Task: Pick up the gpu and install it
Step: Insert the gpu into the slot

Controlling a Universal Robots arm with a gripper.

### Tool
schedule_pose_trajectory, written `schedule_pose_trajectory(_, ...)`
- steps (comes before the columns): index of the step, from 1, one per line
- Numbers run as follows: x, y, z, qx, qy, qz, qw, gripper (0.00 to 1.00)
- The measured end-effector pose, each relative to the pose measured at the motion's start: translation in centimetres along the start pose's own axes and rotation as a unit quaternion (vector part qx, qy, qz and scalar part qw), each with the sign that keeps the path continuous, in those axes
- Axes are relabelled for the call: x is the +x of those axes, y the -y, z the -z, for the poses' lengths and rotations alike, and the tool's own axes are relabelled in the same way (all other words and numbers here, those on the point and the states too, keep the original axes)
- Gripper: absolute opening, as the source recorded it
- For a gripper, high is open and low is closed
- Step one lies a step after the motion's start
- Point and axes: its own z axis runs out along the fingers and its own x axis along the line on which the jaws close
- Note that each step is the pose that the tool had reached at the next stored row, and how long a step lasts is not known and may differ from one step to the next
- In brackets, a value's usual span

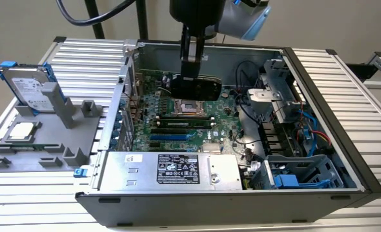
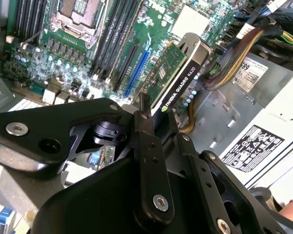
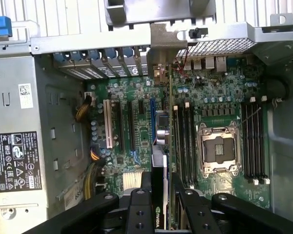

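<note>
Tool [image 3: 161, 195] clamped on the gpu [image 2: 176, 73], which hangs below it over the motherboard [image 3: 119, 90].

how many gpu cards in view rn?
1. The gpu is clamped in the fingers of the gripper, held above the motherboard. The arm hides part of the board, so another may be hidden.

Green-and-black gpu [image 2: 178, 78], green motherboard [image 3: 224, 97] with a blue slot [image 3: 152, 117] — black tool [image 3: 162, 183], grey case [image 1: 210, 210]
</note>
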Motion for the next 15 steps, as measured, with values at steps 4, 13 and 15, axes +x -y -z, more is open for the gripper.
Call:
schedule_pose_trajectory(4, 0.00, 0.00, -0.22, 0.0000, -0.0001, 0.000, 1.0000, 0.00)
schedule_pose_trajectory(13, 0.00, 0.01, -0.71, 0.0000, -0.0003, 0.000, 1.0000, 0.00)
schedule_pose_trajectory(15, 0.00, 0.01, -0.82, 0.0000, -0.0003, 0.000, 1.0000, 0.00)
